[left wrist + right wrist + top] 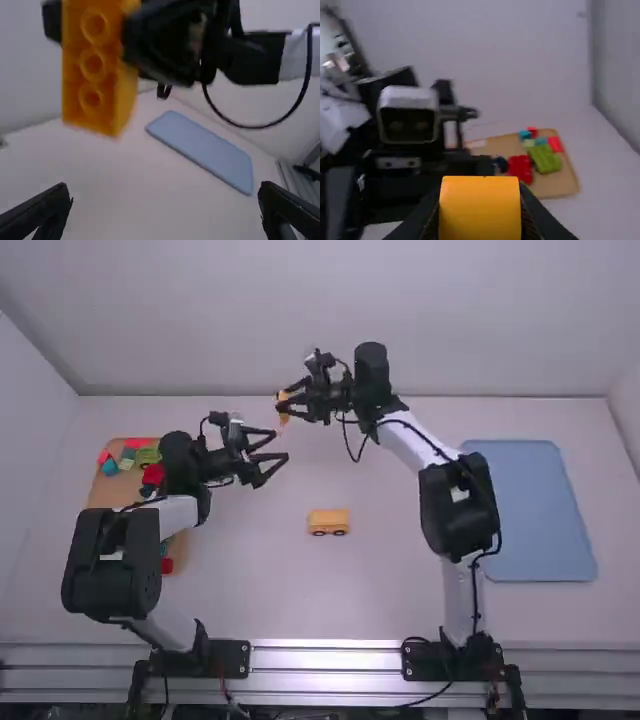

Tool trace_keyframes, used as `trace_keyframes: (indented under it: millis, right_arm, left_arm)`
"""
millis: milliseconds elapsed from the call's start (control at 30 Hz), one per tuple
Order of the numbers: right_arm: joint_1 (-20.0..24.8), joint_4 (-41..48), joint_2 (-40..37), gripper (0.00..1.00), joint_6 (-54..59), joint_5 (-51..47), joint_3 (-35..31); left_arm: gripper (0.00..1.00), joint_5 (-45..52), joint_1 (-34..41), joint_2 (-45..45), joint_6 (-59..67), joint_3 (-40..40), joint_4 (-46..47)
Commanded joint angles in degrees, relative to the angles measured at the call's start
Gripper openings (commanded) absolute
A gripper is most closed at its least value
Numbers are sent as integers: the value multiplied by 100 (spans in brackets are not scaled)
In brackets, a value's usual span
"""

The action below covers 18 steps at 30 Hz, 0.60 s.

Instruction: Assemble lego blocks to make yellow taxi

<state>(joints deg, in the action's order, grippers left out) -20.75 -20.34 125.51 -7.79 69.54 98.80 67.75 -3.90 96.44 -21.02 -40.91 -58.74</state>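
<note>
High over the table's far part, my right gripper (290,403) is shut on a yellow block (283,408). From the right wrist view, the yellow block (480,208) sits between the fingers of the right gripper (480,215). Its hollow underside faces the left wrist camera, where the yellow block (95,70) looms large at upper left. My left gripper (282,452) stands open, nearer the camera and apart from that block; the open left gripper (165,200) holds nothing. A yellow block piece on black wheels (328,522) rests on the table's middle.
A brown tray (105,490) with several coloured blocks lies at the left, partly under the left arm; green blocks (545,159) and a red block (520,169) lie in it. On the right side is a flat blue tray (535,510).
</note>
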Motion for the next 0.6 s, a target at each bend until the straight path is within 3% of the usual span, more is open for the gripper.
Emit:
trace_keyframes:
  millis: [0, 133, 233, 400, 500, 567]
  right_arm:
    - [173, 595, -345, 21, 411, -1392, 168]
    - [13, 2876, -1027, 21, 1722, -3786, 168]
    - [-201, 4033, -1397, 17, 2251, -5209, 168]
    - [-498, 5578, -1567, 13, 2813, -6308, 168]
    - [-557, 6435, -1504, 7, 2881, -6771, 90]
    - [-553, 6516, -1504, 7, 2785, -6885, -57]
  left_arm:
    - [99, -243, -17, 0, 651, -96, 459]
    - [99, -1427, -17, 0, 1058, -96, 1670]
    - [99, -2406, -17, 0, 968, -96, 2164]
    - [99, -3967, -52, 0, -55, -94, 2656]
    - [99, -3893, -122, -11, -164, -94, 2841]
    - [99, -3668, -131, -20, 199, -94, 2745]
